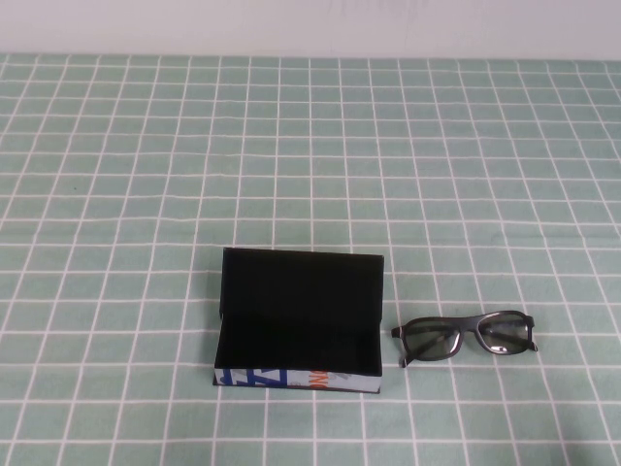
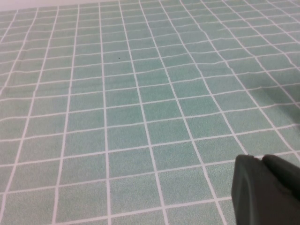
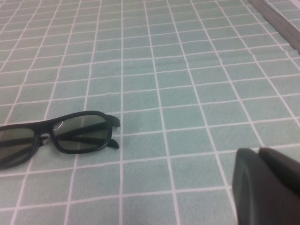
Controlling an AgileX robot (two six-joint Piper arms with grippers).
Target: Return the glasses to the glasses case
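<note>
Right gripper fingers: shut, apart from glasses; left gripper likewise.

A green tablecloth with white grid lines; a pale wall, perhaps.

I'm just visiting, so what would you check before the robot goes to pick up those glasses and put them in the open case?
1. Glasses case lid open, inside bare: ok.
2. Glasses lying free on the tablecloth, to the right of the case, not touching it: ok.
3. Glasses folded: ok.
4. Right gripper near the glasses, holding nothing: ok; shut.
5. Left gripper over bare cloth, away from both items: ok.
</note>
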